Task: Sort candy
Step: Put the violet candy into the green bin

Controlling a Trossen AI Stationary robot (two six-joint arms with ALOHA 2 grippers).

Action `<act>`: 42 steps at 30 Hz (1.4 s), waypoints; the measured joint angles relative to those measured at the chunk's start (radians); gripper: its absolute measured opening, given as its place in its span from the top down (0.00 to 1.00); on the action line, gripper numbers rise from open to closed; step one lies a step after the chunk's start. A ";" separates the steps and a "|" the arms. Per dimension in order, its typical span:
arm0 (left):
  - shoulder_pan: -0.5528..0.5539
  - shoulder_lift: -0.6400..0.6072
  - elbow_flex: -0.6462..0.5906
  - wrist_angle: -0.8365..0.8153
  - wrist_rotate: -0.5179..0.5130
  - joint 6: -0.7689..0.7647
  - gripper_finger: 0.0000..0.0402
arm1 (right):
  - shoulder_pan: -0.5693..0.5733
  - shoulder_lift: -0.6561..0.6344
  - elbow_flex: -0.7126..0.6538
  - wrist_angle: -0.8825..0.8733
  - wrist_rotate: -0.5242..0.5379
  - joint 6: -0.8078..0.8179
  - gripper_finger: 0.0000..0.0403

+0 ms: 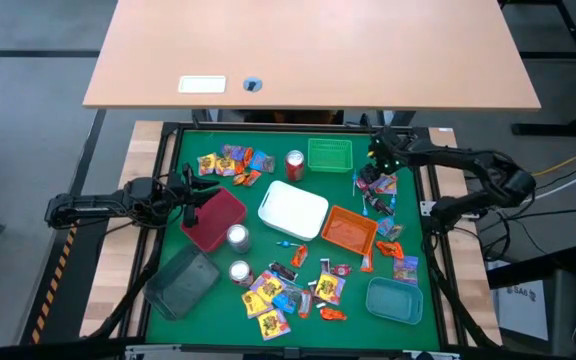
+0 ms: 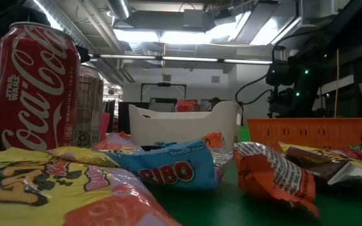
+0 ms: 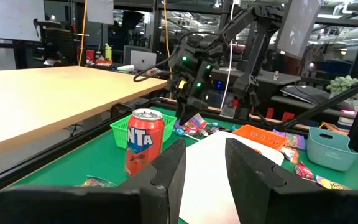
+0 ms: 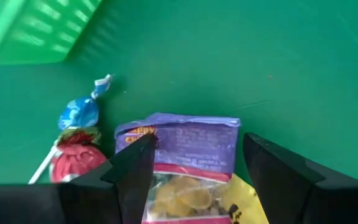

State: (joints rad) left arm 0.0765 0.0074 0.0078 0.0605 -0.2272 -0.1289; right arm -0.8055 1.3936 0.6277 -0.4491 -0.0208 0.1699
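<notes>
Candy lies in three heaps on the green mat: at the far left, near the front middle and along the right side. My right gripper points steeply down over the far end of the right heap, open. In the right wrist view its fingers stand on either side of a purple packet without touching it. Two lollipops lie beside the packet. My left gripper waits level at the table's left, open and holding nothing.
Trays stand on the mat: green, white, orange, red, grey and teal. Two red cans and a silver can stand among them. A wooden table lies beyond the far edge.
</notes>
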 joint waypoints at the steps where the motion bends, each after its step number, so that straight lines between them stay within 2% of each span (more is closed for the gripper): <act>1: 0.000 0.000 0.000 0.000 0.000 0.000 0.74 | 0.000 0.011 0.000 0.003 0.000 0.000 0.40; 4: 0.000 0.000 0.000 0.000 0.000 0.000 0.74 | 0.000 0.034 0.001 0.008 -0.006 0.000 0.42; 7: 0.000 0.000 0.000 0.000 0.000 0.000 0.74 | 0.000 0.046 0.002 0.011 -0.005 -0.001 0.48; 22: 0.000 0.000 0.000 0.000 0.000 0.000 0.74 | 0.000 0.048 0.001 0.037 0.008 -0.009 0.98; 27: 0.000 0.000 0.000 0.000 0.000 0.000 0.74 | 0.000 0.049 0.043 -0.037 0.001 -0.049 0.96; 35: 0.000 0.000 0.000 0.000 0.000 0.000 0.74 | 0.000 0.049 0.234 -0.176 0.002 -0.127 0.99; 42: 0.000 0.000 0.000 0.000 0.000 0.000 0.74 | 0.001 0.049 0.373 -0.174 0.002 -0.127 0.99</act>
State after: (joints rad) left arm 0.0761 0.0074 0.0078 0.0605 -0.2272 -0.1291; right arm -0.8047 1.4422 1.0008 -0.6226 -0.0193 0.0429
